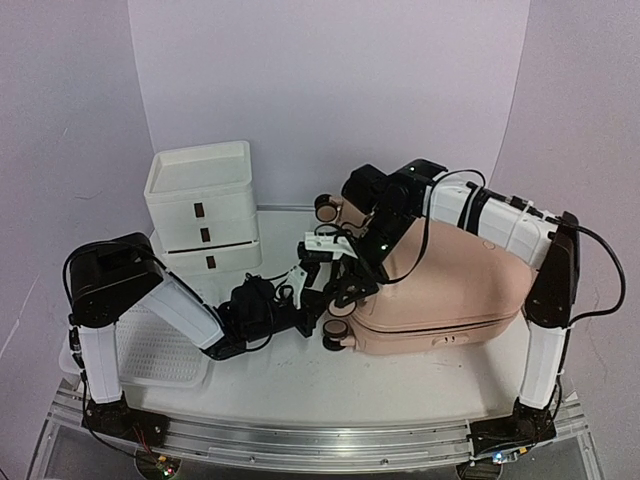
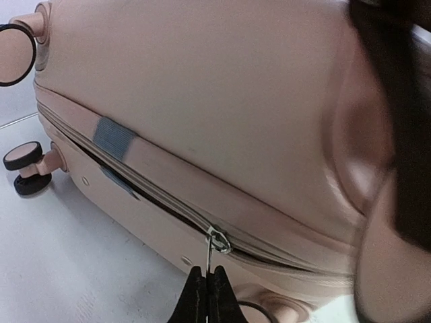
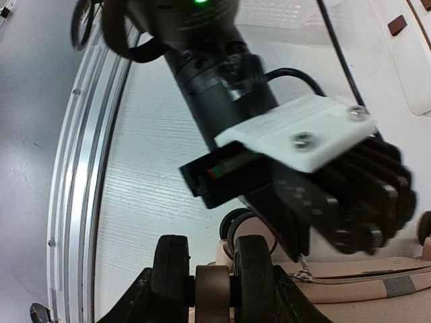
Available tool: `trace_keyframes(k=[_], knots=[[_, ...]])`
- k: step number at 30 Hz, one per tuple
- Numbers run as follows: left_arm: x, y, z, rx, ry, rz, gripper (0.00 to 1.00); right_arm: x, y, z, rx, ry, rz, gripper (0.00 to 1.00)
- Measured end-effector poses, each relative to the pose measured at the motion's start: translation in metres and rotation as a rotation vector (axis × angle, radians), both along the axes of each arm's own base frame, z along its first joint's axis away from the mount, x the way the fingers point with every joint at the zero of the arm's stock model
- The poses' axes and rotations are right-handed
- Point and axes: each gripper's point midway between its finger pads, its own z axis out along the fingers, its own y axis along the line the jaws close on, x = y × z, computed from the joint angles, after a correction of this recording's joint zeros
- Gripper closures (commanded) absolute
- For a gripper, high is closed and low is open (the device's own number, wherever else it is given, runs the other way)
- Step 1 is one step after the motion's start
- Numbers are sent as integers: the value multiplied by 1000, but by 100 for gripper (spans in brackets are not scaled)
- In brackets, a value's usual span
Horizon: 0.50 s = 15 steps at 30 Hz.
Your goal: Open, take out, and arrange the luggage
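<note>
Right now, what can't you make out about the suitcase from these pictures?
- Inside of the luggage: all views, it is closed; the unzipped gap shows only dark.
- Zip beyond the zipper pull: left wrist view, a blurred dark shape covers the right edge.
- The caster wheel in the right gripper: right wrist view, cut off by the bottom edge.

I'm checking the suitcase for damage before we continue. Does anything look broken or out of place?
Nothing looks damaged. The luggage has its zip seam gaping, dark inside showing, because the left gripper pinches the zipper pull. The right gripper clamps a caster wheel.
</note>
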Motion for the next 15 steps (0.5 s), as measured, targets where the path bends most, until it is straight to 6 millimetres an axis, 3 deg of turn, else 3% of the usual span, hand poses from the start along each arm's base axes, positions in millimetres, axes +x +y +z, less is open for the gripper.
trace_keyframes(k=[8, 15], knots=[[30, -15, 3, 19, 68, 86, 100, -45, -36, 0, 22, -4, 118, 100], [78, -3, 6, 10, 126, 193, 100, -69, -53, 3, 39, -3, 159, 100]])
